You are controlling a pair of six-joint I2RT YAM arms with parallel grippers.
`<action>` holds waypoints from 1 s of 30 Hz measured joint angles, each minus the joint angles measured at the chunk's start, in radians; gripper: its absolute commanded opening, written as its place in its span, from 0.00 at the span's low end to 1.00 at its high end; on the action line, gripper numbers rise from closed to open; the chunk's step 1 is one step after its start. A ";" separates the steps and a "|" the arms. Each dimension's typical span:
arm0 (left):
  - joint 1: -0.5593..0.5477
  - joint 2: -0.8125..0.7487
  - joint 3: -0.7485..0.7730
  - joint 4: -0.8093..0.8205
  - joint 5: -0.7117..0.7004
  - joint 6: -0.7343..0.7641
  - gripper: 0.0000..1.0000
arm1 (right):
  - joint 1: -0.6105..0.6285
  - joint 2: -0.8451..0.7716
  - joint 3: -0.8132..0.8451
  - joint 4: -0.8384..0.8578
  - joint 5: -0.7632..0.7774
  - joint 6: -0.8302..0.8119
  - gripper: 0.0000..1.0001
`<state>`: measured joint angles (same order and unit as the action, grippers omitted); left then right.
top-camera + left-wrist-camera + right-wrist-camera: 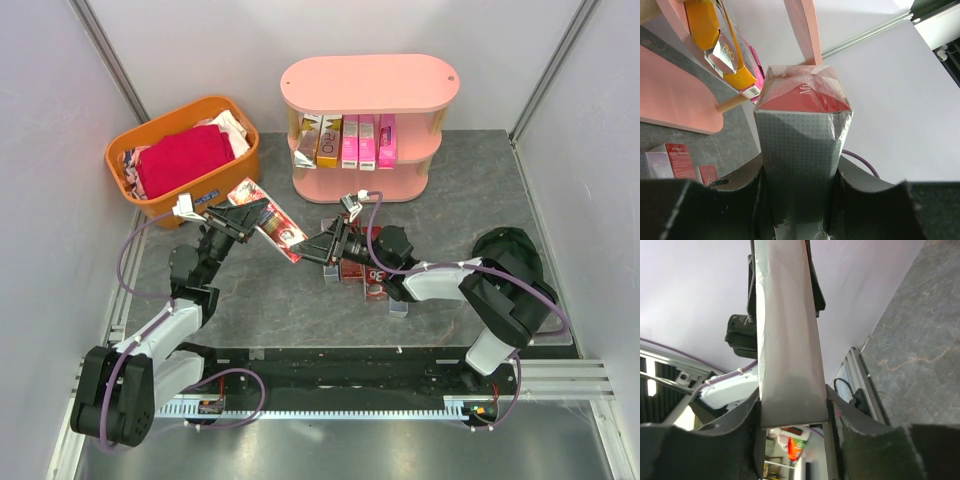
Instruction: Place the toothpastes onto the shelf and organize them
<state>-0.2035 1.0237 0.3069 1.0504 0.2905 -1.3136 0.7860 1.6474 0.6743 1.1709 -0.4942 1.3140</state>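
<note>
A dark red toothpaste carton with white lettering hangs above the table between both arms. My left gripper is shut on its upper left end, and the carton fills the gap between those jaws. My right gripper is shut on the lower right end; the carton's pale side sits between both fingers. The pink shelf stands behind, with several toothpastes lying on its middle tier. More red toothpastes lie on the table under my right arm.
An orange basket with a red cloth stands at the back left, close to my left arm. White walls close in both sides. The shelf's lower tier and two small red cartons show in the left wrist view.
</note>
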 measured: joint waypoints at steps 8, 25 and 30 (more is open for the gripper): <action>0.000 0.011 -0.001 0.005 0.003 -0.006 0.99 | -0.001 -0.008 0.001 -0.023 0.001 0.002 0.16; -0.002 -0.092 0.278 -0.681 -0.026 0.334 1.00 | -0.127 -0.132 -0.078 -0.256 0.021 -0.107 0.04; -0.001 -0.140 0.335 -0.797 -0.106 0.434 1.00 | -0.180 -0.133 -0.146 -0.397 0.046 -0.148 0.03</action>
<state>-0.2043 0.8837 0.6422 0.2531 0.1841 -0.8799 0.6060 1.5146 0.5285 0.7742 -0.4480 1.1656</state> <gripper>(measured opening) 0.997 0.491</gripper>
